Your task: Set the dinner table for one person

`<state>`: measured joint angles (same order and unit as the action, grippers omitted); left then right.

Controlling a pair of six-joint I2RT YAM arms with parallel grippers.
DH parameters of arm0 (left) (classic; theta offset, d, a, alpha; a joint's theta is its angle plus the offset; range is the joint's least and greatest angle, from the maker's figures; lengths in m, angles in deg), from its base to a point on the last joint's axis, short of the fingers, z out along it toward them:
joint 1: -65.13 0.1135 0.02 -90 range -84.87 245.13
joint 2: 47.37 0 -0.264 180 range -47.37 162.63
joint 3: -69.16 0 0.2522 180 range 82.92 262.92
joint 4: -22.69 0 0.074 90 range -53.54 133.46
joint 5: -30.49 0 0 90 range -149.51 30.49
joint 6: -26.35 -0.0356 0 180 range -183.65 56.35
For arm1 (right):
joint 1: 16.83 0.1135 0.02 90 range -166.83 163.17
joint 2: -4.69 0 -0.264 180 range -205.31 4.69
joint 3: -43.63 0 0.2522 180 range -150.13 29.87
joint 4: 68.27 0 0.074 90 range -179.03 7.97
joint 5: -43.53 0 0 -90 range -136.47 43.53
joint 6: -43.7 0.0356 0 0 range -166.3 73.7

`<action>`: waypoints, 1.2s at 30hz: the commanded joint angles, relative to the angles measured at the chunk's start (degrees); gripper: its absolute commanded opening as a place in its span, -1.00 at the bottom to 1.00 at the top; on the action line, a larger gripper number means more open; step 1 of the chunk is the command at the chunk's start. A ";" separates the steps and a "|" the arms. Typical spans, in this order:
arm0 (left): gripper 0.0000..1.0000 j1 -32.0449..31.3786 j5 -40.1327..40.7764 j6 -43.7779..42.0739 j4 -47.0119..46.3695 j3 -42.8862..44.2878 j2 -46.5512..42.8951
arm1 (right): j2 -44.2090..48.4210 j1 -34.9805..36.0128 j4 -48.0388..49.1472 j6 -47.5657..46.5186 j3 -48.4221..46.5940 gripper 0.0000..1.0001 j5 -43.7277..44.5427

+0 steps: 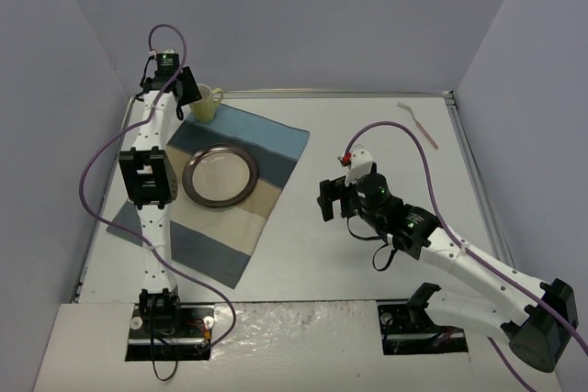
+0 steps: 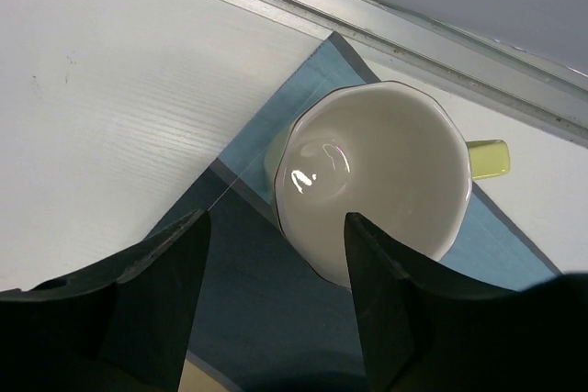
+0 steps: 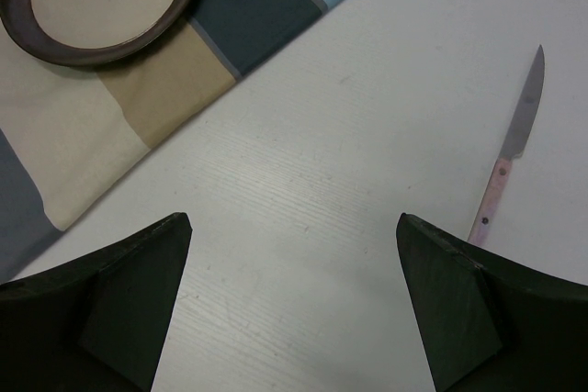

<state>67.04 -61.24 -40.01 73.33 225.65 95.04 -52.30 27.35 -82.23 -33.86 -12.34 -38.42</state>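
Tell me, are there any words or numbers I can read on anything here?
None: no word, number, brand or sign can be read in any view.
The pale yellow ceramic mug, the brown-rimmed round plate, the blue-and-beige striped cloth placemat, the pink-handled steel knife and the large white tabletop are all plain.

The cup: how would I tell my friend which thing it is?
On the big white dinner table, find the blue-and-beige striped placemat on the left side. The cup stands on the mat's far corner, close to the back rail. Unlike the flat, dark-rimmed plate nearby, it is pale yellow, tall and has a handle.
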 commanded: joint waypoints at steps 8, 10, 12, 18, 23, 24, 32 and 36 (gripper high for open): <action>0.92 0.74 0.87 -3.07 1.13 3.24 -13.77 | -5.82 -11.43 -1.53 8.21 -4.53 0.81 1.22; 0.94 0.78 1.14 -3.82 2.62 2.87 -16.50 | -8.03 -14.53 -3.64 8.94 -5.75 0.80 2.09; 0.94 0.73 1.19 -4.50 4.62 2.36 -19.60 | -11.23 -17.18 -4.18 8.97 -6.98 0.79 2.96; 0.94 0.64 0.72 -4.09 11.83 -2.94 -30.10 | -21.77 -23.99 -4.54 8.70 -11.18 0.72 1.95; 0.94 0.39 -1.22 -1.83 13.80 -21.71 -43.98 | -29.47 -25.16 -4.29 7.35 -14.70 0.58 2.56; 0.94 0.38 -1.67 -1.73 13.49 -25.35 -46.32 | -30.89 -25.19 -4.01 6.94 -15.12 0.55 2.37; 0.94 0.20 -2.39 -2.99 4.79 -60.93 -69.17 | -37.35 -25.54 -1.03 5.41 -15.18 0.36 0.20; 0.94 0.06 -3.97 -2.49 0.69 -71.21 -77.61 | -38.89 -26.43 -0.51 4.73 -14.40 0.28 0.22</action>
<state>67.18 -63.48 -42.76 81.97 160.08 26.76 -90.35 2.15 -85.16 -27.94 -25.07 -38.40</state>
